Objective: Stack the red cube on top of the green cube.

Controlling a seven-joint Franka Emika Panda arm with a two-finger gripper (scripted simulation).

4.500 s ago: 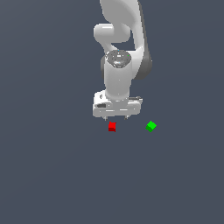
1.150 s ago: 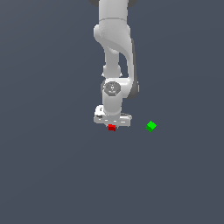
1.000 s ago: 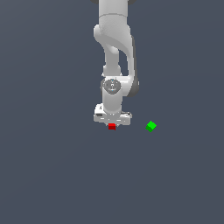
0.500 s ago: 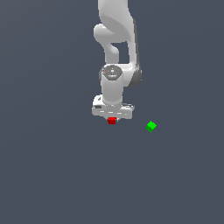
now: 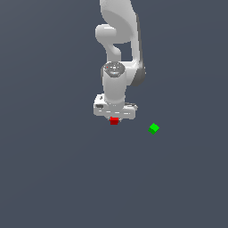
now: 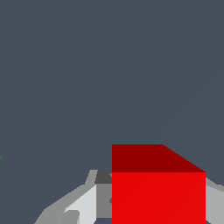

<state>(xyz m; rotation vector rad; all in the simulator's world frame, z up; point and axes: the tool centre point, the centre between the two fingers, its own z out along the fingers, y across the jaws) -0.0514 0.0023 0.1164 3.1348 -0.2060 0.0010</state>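
Exterior view: a glossy white Panda arm point(image 5: 119, 49) of smooth rounded segments hangs from the upper part of the picture, ending in a flat, blocky white gripper point(image 5: 114, 119). The red cube point(image 5: 114, 120), a matte, solid-coloured block with sharp edges, sits directly under the gripper body, pinched between the short fingers, only its lower part showing below the hand. The green cube point(image 5: 154, 128), of like size and finish and turned so that a corner faces the camera, lies on the surface point(image 5: 53, 178) toward the exterior view's right of the gripper and slightly lower in the picture, well apart from the red cube. The surface is a uniform, untextured dark slate-grey plane that fills the whole background; no walls or edges are visible. Wrist view: the red cube point(image 6: 158, 188) looms large, its darker upper face and brighter front face meeting along a crisp edge. Pale grey finger point(image 6: 83, 203) surfaces flank it on both sides and lie against its sides, so the gripper is closed upon the cube. Beyond it spreads the same featureless grey plane point(image 6: 109, 65).
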